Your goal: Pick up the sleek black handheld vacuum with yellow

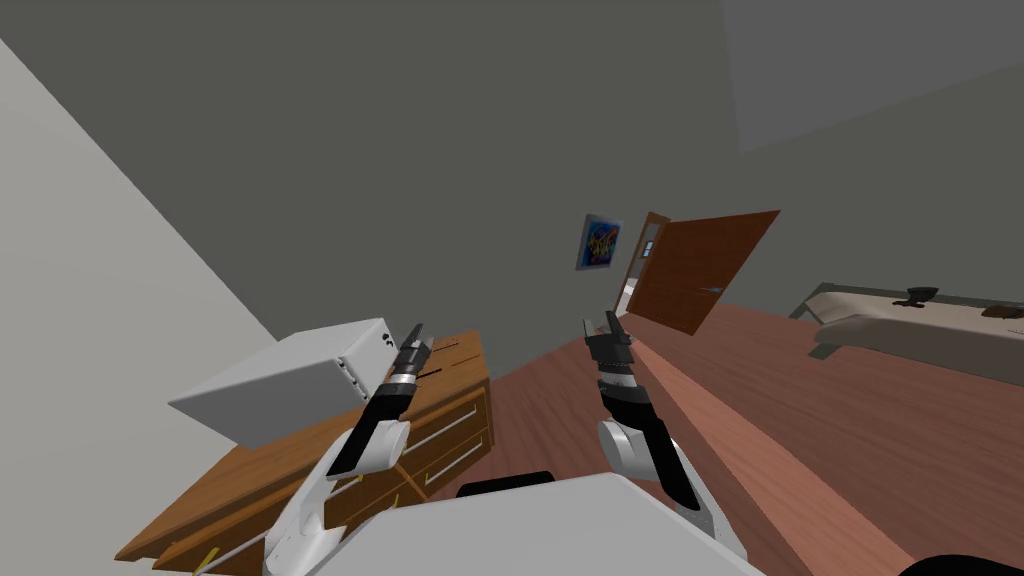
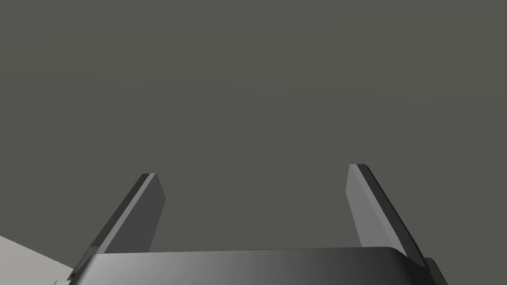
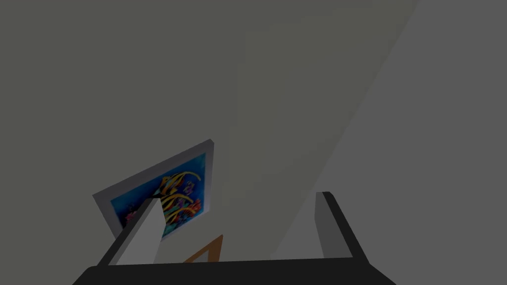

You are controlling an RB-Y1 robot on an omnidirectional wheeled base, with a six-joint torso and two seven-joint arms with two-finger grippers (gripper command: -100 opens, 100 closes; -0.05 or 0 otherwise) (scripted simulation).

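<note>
**Search step: both grippers open and empty**

Both arms are raised in front of me. The left gripper (image 1: pixel 414 338), near the wooden dresser (image 1: pixel 445 425) that carries a white box (image 1: pixel 290 385), has its fingers spread with nothing between them. The right gripper (image 1: pixel 606 325) is the same. Where the vacuum lies I cannot tell. A small dark thing (image 1: pixel 922 294) on the bed (image 1: pixel 900 335) is too small to name. I judge the next move calls for turning and looking, not reaching.

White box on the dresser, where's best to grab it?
The box lies flat with dark spots at one end and no handle, so probably its short end by the left gripper, approached from that side, open fingers over top and bottom. It may prove too thick.
</note>
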